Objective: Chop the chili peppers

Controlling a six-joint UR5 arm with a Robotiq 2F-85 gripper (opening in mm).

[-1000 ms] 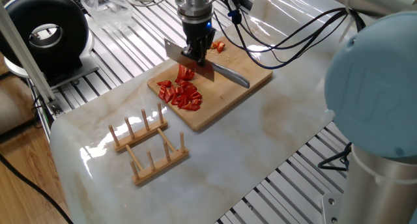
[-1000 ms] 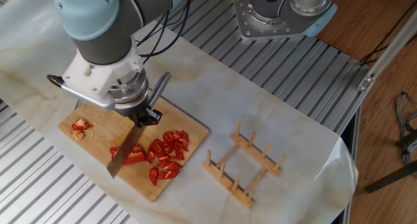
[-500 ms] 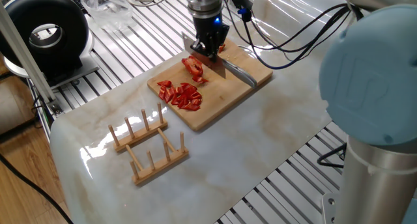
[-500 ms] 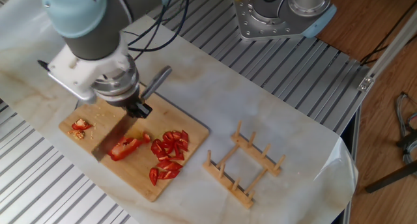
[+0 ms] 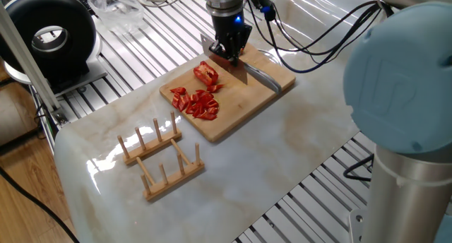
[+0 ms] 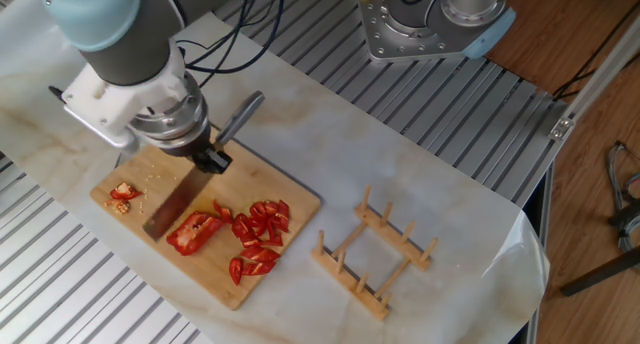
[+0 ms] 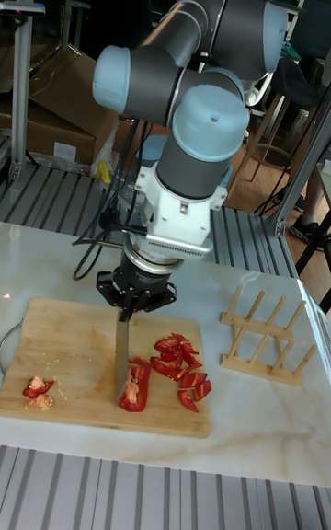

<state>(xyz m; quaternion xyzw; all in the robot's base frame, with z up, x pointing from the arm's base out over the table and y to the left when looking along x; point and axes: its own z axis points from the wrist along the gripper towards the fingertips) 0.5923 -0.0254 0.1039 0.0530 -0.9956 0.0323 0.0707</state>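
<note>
In one fixed view, the gripper (image 5: pixel 229 52) points down over the far part of a wooden cutting board (image 5: pixel 244 109) and is clamped on the blade of a knife (image 5: pixel 236 68), near the handle. The blade slants across the board. The chili peppers (image 5: pixel 201 95) lie on the board: one larger uncut piece sits just beside the blade on its near-left side, and a heap of small red bits lies a little nearer the board's left corner. A wooden rack (image 5: pixel 161 158) with upright pegs stands on the marble table (image 5: pixel 282 158), well apart from the board. A black round device (image 5: pixel 46 38) sits at the far left.

In the other fixed view, the gripper (image 6: pixel 210 159) pinches the knife (image 6: pixel 195 174) where handle meets blade; the grey handle sticks up and away behind it, and the blade runs down across the cutting board (image 6: pixel 150 174), its edge on or just above the wood. The chili peppers (image 6: pixel 240 234) lie to the right of the blade: the larger piece just beside it, the cut bits spread toward the board's right corner. A small clump of red scraps and seeds (image 6: pixel 123 197) lies near the board's left end, on the other side of the blade. The wooden rack (image 6: pixel 375 254) stands on the table to the right.

In the tall fixed view, the gripper (image 7: pixel 135 295) holds the knife (image 7: pixel 122 346) with the blade hanging straight down onto the cutting board (image 7: pixel 69 346). The large piece of the chili peppers (image 7: pixel 161 369) touches or nearly touches the blade's right side, with the bits farther right. The scraps (image 7: pixel 39 389) lie near the left end, the wooden rack (image 7: pixel 267 332) stands off to the right.
</note>
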